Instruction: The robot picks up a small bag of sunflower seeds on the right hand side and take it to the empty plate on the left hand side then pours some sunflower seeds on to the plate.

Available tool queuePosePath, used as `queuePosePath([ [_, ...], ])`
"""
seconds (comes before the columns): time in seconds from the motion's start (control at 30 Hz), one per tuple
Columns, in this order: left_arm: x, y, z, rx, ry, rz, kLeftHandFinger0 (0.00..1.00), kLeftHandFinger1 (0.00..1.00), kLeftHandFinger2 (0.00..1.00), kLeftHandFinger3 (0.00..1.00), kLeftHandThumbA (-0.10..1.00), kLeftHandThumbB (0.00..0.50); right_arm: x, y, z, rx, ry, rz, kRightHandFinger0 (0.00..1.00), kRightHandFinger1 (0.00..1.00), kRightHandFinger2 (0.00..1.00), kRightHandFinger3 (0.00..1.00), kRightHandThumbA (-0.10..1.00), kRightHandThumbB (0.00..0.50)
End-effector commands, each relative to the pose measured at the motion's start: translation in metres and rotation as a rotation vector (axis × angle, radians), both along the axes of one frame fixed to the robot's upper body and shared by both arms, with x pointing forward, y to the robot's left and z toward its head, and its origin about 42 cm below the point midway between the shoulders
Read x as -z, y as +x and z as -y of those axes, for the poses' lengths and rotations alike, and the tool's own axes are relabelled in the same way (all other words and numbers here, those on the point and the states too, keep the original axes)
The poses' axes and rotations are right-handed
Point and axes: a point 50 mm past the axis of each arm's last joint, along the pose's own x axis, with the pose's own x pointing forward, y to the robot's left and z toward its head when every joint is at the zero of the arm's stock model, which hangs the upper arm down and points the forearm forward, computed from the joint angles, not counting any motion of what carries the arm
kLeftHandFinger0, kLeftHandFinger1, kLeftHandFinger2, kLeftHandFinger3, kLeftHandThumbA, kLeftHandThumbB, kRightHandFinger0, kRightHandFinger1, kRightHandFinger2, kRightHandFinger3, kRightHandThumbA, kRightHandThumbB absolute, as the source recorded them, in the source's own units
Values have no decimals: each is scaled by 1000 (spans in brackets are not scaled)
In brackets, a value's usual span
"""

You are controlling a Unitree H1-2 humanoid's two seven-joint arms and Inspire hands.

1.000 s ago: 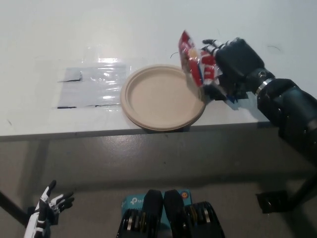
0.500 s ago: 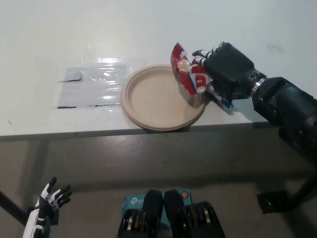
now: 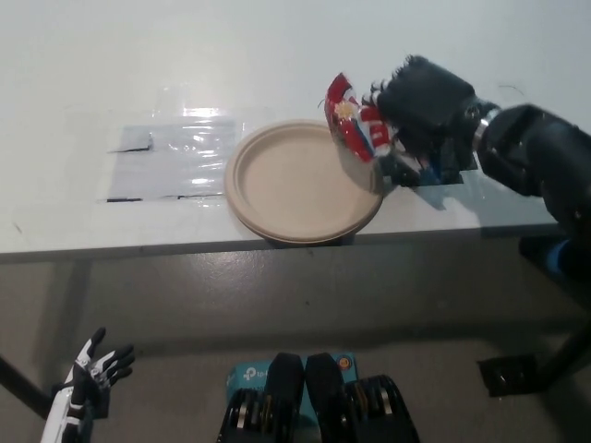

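Black, the right hand [image 3: 420,115] grips the red-and-white seed bag [image 3: 355,129] above the right rim of the tan plate [image 3: 300,180], which sits at the table's [image 3: 92,55] front edge. The white left hand [image 3: 88,378] hangs low, fingers spread, empty.

One view only: head cam, high up, looking steeply down and fwd. Table [image 3: 138,55] fills upper half of frame, its near edge crossing mid-frame; floor below it. Plate [image 3: 300,180] sits near centre at mid range. No 2nd view, so nothing shared.
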Motion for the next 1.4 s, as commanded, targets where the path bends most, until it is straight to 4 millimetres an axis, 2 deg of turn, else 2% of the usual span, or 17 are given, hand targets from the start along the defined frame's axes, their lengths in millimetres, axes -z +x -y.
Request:
queuePosePath([
  [0.0,-11,2,-3,26,23,43,861,828,819,1000,1000,168,-54,2,-12,-54,-55,56,0,0,427,344,-100,344],
  [0.23,-16,7,-1,50,30,50,870,836,817,1000,1000,157,-53,1,-9,-75,-85,97,0,32,532,334,-100,311],
  [0.27,-17,8,-2,51,33,51,863,831,810,1000,1000,151,-53,1,-9,-60,-111,109,0,45,529,349,-100,321],
  [0.37,-19,9,-2,57,30,56,855,822,803,1000,1000,145,-49,1,-8,-78,-132,130,0,0,413,214,-100,341],
  [0.4,-20,9,-2,59,29,60,855,821,802,1000,1000,142,-49,1,-8,-79,-138,127,0,0,403,199,-100,345],
  [0.47,-21,10,-2,56,37,56,856,823,804,1000,1000,157,-48,1,-8,-85,-140,126,0,0,401,181,-100,337],
  [0.53,-21,10,-3,56,35,57,851,819,799,1000,1000,154,-43,2,-10,-63,-162,113,0,12,464,202,-100,335],
  [0.63,-23,8,-3,54,36,52,845,813,794,1000,1000,174,-40,3,-12,-48,-185,117,0,0,444,213,-100,348],
  [0.73,-24,7,-3,52,37,52,842,806,779,1000,1000,175,-38,4,-12,-50,-198,139,0,3,423,181,-100,346],
  [0.87,-25,7,-4,51,36,53,852,809,770,1000,1000,159,-40,10,-13,-53,-335,230,0,0,272,361,-100,383],
  [0.93,-26,6,-4,54,42,59,847,804,765,1000,1000,152,-40,12,-16,-50,-434,276,0,0,206,388,-95,372],
  [1.03,-27,4,-3,55,42,56,844,797,756,1000,1000,151,-31,14,-22,-67,-528,323,0,0,137,369,-100,411],
  [1.13,-29,4,-3,59,47,55,839,790,752,1000,1000,162,-29,13,-26,-104,-567,329,0,0,30,377,-100,397],
  [1.17,-30,5,-3,60,43,52,840,791,753,1000,1000,163,-30,12,-31,-95,-571,313,0,0,66,375,-100,391],
  [1.27,-32,8,-3,63,35,60,838,790,750,1000,1000,157,-29,12,-32,-97,-574,314,0,0,6,370,-100,390],
  [1.3,-33,8,-3,64,39,65,836,781,736,1000,1000,151,-28,12,-34,-92,-603,306,0,0,19,445,-100,369],
  [1.37,-34,8,-4,66,55,68,829,770,725,1000,1000,155,-27,11,-39,-100,-647,311,0,0,0,470,-100,388],
])
